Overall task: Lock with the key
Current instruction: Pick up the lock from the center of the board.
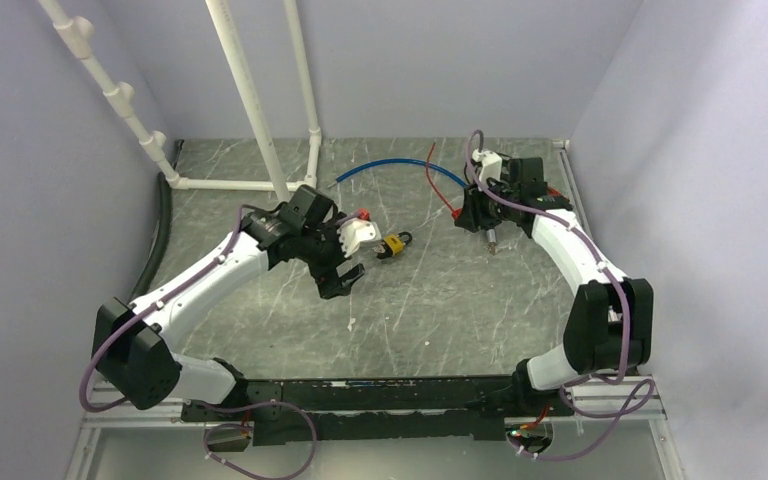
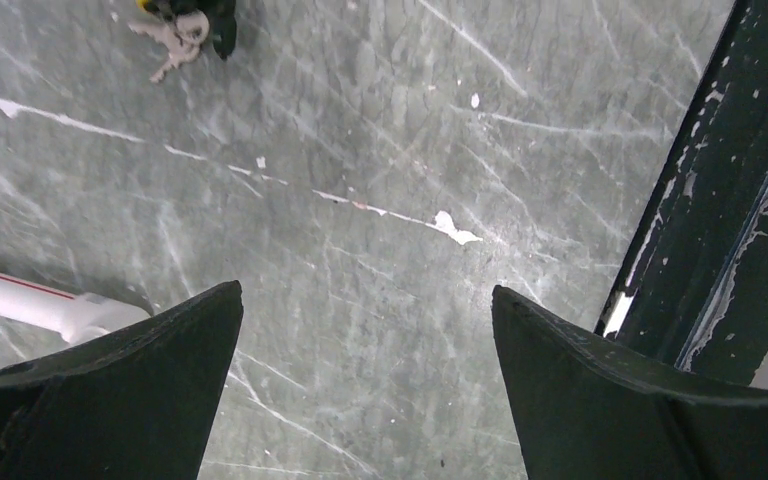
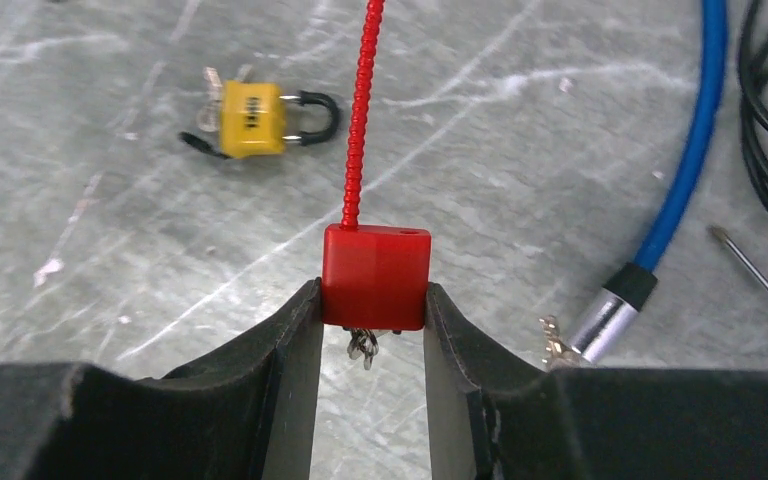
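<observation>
Grasp secured — the right gripper (image 3: 372, 292) clamps the red lock (image 3: 375, 262) mid-frame, the left gripper (image 2: 365, 292) gapes empty — locking looks undone.

No text can be read with certainty. The yellow padlock (image 3: 252, 118), up and left of the red lock (image 3: 375, 275), carries a dark print on its face, but the letters are too small to tell.

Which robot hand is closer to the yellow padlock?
Left. The left gripper hangs open close beside the yellow padlock. The right gripper is farther off on the padlock's other side, shut on a red lock.
</observation>
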`<action>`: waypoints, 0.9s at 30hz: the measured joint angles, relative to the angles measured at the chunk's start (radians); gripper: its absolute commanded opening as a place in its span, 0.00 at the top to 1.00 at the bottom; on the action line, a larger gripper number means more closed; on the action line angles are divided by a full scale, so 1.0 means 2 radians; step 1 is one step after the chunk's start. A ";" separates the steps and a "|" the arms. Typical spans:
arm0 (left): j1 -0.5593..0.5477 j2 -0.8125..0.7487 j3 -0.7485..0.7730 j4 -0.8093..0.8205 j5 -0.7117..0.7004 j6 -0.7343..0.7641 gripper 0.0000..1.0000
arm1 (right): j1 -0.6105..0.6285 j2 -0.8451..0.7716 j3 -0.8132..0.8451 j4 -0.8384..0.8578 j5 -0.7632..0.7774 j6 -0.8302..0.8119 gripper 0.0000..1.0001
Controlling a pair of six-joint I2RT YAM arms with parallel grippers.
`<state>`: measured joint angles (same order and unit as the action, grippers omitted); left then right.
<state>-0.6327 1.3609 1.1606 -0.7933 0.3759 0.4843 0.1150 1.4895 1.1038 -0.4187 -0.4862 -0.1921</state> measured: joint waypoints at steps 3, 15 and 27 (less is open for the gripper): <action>-0.006 0.000 0.020 -0.003 0.001 0.005 0.01 | -0.007 -0.018 0.003 -0.014 -0.042 -0.001 1.00; -0.032 0.055 0.178 -0.022 0.041 0.105 0.04 | -0.010 -0.115 -0.046 -0.076 -0.243 -0.007 1.00; -0.034 0.084 0.190 -0.033 0.031 0.229 0.23 | -0.008 -0.146 -0.112 -0.132 -0.352 -0.040 1.00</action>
<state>-0.6998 1.5299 1.5414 -0.8589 0.4389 0.9424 0.0990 1.1969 0.8806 -0.6834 -1.1900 -0.2729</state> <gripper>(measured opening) 0.817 0.375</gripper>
